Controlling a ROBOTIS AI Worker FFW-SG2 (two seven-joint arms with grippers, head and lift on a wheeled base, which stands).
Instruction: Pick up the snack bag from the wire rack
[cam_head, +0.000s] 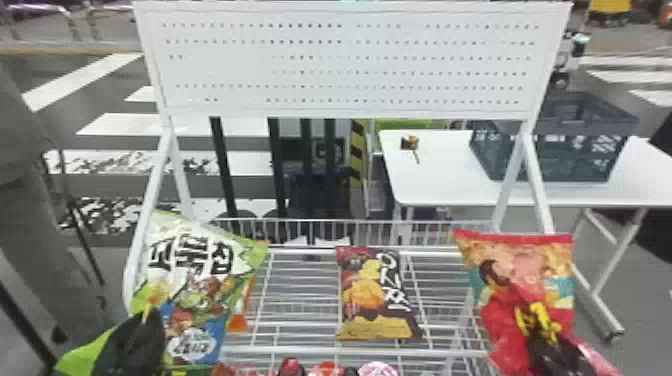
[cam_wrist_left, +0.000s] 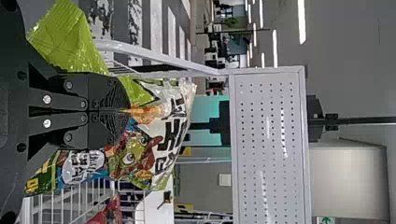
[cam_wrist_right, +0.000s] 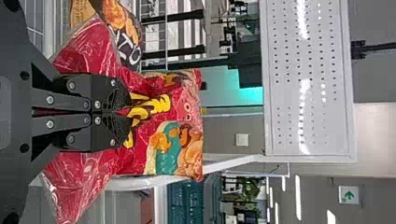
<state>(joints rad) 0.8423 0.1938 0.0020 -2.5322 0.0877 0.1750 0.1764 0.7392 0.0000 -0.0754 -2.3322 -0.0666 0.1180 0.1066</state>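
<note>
Take the red bag (cam_head: 525, 265) and the green bag (cam_wrist_left: 140, 158) as the likely snack bags meant, at opposite sides of the wire rack (cam_head: 310, 351). Find the red bag pinched in the right pincer (cam_wrist_right: 130, 112), front film bunched between the closed-in fingers, top edge past the tips. Find the green bag held likewise in the left pincer (cam_wrist_left: 128, 111), film gathered to a crease at the tips. Between the two pincers, and apart from both, see a dark bag (cam_head: 372, 295) lying on the wires.

Judge the gripping as seemingly done and the lifting as the step in hand. Next, keep both pinches firm, raise evenly and clear the rack without brushing the dark bag.

Hard to make out: the lower ends of both held bags, partly behind the pincers. Impossible to tell contact with the wires from a small gap. Cut off at the head view's bottom edge, between the pincers: small packs (cam_head: 325, 370). Well beyond the right pincer, note a crate (cam_head: 555, 160) on a table (cam_head: 440, 187).
</note>
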